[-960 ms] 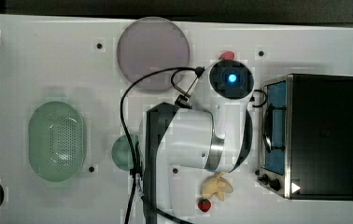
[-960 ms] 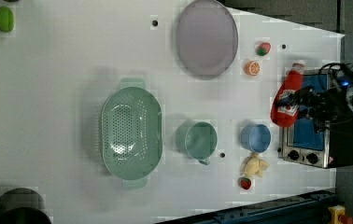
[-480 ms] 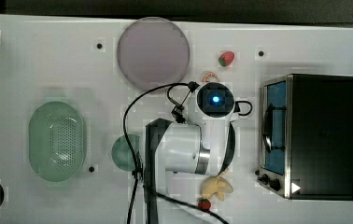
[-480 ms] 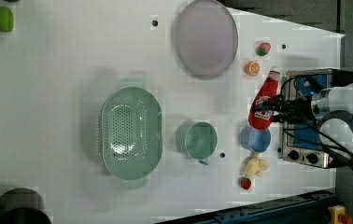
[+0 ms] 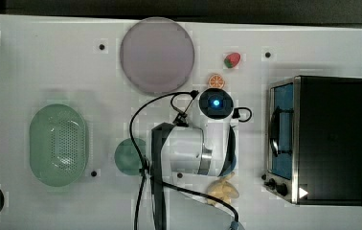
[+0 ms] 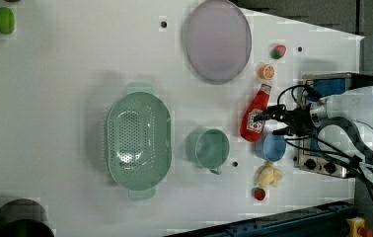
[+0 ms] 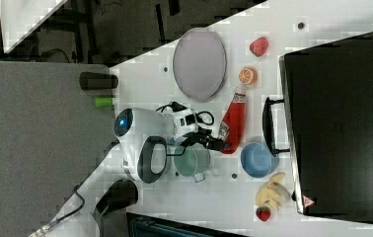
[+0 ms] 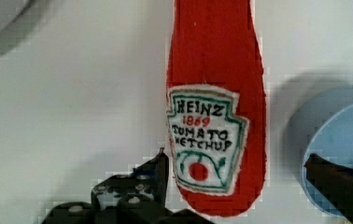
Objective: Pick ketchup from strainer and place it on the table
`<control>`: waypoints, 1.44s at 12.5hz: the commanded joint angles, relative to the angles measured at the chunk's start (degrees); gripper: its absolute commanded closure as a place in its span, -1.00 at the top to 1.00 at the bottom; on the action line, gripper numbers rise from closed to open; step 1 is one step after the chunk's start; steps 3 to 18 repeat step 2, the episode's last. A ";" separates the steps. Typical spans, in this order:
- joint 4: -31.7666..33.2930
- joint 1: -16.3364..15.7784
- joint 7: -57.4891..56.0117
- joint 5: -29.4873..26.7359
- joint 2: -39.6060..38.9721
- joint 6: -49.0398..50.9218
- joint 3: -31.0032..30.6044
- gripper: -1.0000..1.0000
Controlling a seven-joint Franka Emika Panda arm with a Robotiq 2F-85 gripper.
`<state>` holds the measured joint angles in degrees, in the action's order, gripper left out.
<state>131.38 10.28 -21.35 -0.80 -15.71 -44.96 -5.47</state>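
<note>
The ketchup [image 6: 255, 116], a red bottle with a white label, lies on the white table [image 6: 51, 74] between the orange slice and the blue bowl, its cap pointing at the orange slice. It also appears in the right view [image 7: 234, 120] and the wrist view [image 8: 214, 93]. My gripper [image 8: 234, 156] is open, its fingers standing either side of the bottle's base; one dark finger [image 8: 160, 163] is close to the bottle's edge and the other is well apart from it. In the left view the gripper [image 6: 268, 123] hovers at the bottle's lower end. The pale green strainer [image 6: 111, 136] stands empty, far from the gripper.
A teal cup [image 6: 209, 148] stands between strainer and ketchup. A blue bowl [image 6: 271, 147] sits right beside the bottle. A toaster oven [image 5: 330, 139] is at the top view's right. A grey-purple plate [image 5: 156, 54], an orange slice [image 5: 216, 81], a strawberry [image 5: 232, 60] and bananas [image 5: 223, 190] lie around.
The arm carried the ketchup away from the oven toward the left view's left and brought it down to the table beside the blue bowl. The fingers now stand apart.
</note>
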 commanded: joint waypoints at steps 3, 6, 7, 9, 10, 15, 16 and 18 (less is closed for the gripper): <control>-3.50 0.01 -1.89 -0.43 7.20 2.80 -0.09 1.00; -3.50 0.01 -1.89 -0.43 7.20 2.80 -0.09 1.00; -3.50 0.01 -1.89 -0.43 7.20 2.80 -0.09 1.00; -3.50 0.01 -1.89 -0.43 7.20 2.80 -0.09 1.00; -3.50 0.01 -1.89 -0.43 7.20 2.80 -0.09 1.00; -3.50 0.01 -1.89 -0.43 7.20 2.80 -0.09 1.00; -3.50 0.01 -1.89 -0.43 7.20 2.80 -0.09 1.00; -3.50 0.01 -1.89 -0.43 7.20 2.80 -0.09 1.00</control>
